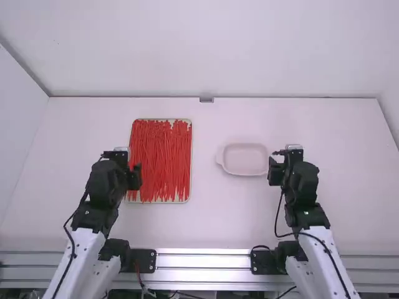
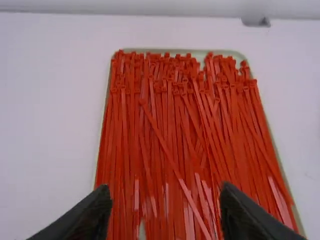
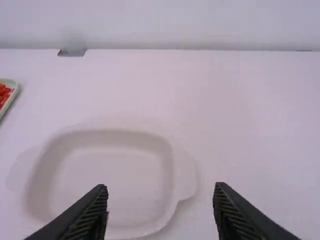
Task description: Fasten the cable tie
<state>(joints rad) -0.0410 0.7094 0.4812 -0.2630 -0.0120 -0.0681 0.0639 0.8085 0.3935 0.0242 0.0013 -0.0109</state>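
Observation:
A dense pile of red cable ties [image 1: 161, 159] [image 2: 185, 145] lies lengthwise on a pale rectangular tray [image 1: 189, 163] [image 2: 223, 52] left of the table's middle. My left gripper [image 2: 165, 212] hovers open over the near end of the pile, nothing between its fingers; in the high view it [image 1: 123, 163] sits at the tray's near left side. My right gripper [image 3: 159, 212] is open and empty above the near rim of a white dish [image 1: 244, 159] [image 3: 100, 172]. In the high view the right gripper [image 1: 285, 163] stands just right of that dish.
A small grey bracket [image 1: 206, 99] [image 2: 255, 22] [image 3: 72, 52] sits at the table's far edge against the back wall. White walls close the table in on the left and at the back. Bare white tabletop stretches to the right of the dish.

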